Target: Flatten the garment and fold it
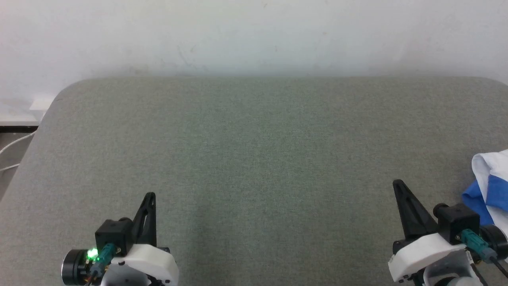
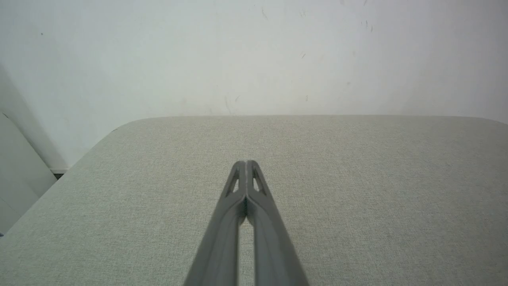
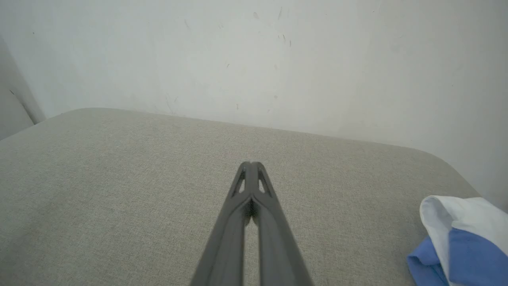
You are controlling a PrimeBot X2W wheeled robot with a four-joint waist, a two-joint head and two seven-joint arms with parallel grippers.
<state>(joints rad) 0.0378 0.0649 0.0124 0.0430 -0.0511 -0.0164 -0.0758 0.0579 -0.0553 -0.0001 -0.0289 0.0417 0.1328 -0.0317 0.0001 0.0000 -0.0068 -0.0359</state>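
The garment (image 1: 489,174) lies at the far right edge of the head view, on the table (image 1: 254,139). Only a part of it is visible: a rounded white fold with a bright blue piece under and beside it. It is bunched, not spread, and the rest goes out of the picture, so I cannot tell how its long axis runs. In the right wrist view the garment (image 3: 462,234) sits in the lower right corner, near the rounded right corner of the table.

The right gripper (image 1: 398,186) is the nearer one. Its jaws are pressed together and hold nothing. They point up the head view toward the wall (image 1: 254,35), while the garment lies to their right side. It is close to the wrist part, and I cannot tell whether it touches there, but it is apart from the tips. So the cloth is beside the jaws and not in front of them. I judge that the right arm must turn or shift to the right, and the jaws must part, before any grasp is possible.

The left gripper (image 1: 151,197) is well apart from the garment, on the opposite side of the table, with bare grey-green fabric between. Its jaws are also together and empty, as the left wrist view shows. In my judgement the flattening is not yet begun.
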